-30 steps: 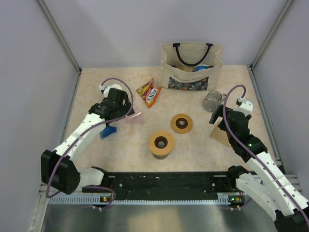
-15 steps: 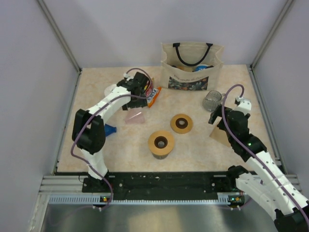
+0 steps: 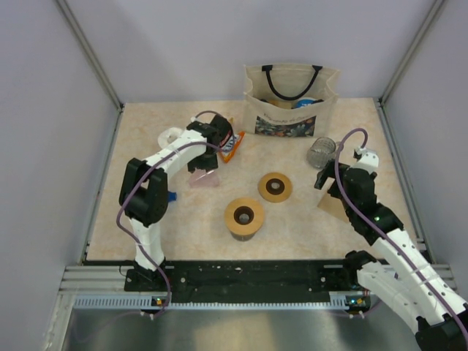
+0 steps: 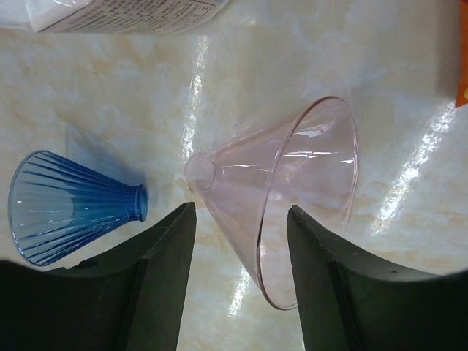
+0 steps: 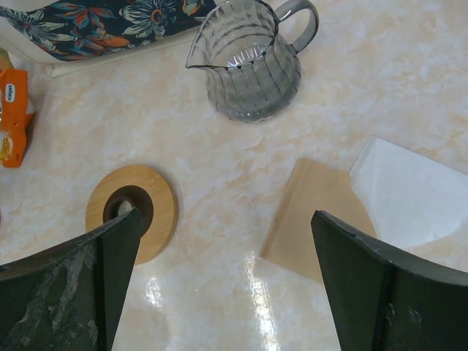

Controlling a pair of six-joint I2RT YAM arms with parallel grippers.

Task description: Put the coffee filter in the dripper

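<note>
A clear pink dripper (image 4: 292, 190) lies on its side, well apart from the flat brown coffee filter (image 5: 314, 219).

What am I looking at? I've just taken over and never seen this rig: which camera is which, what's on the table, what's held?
Two robot arms with two-finger grippers are bolted at the near edge of the table. One picture looks down from above and behind them. The other two come from wrist cameras, so the dark shapes at the bottom are each gripper's own fingers. The left gripper straddles a clear pink dripper lying on its side beside a blue dripper; nothing looks gripped yet. The right gripper hangs open over a brown filter and a white filter. Also on the table: a glass jug, a wooden ring, a wooden-topped holder, snack packets, a tote bag.
</note>
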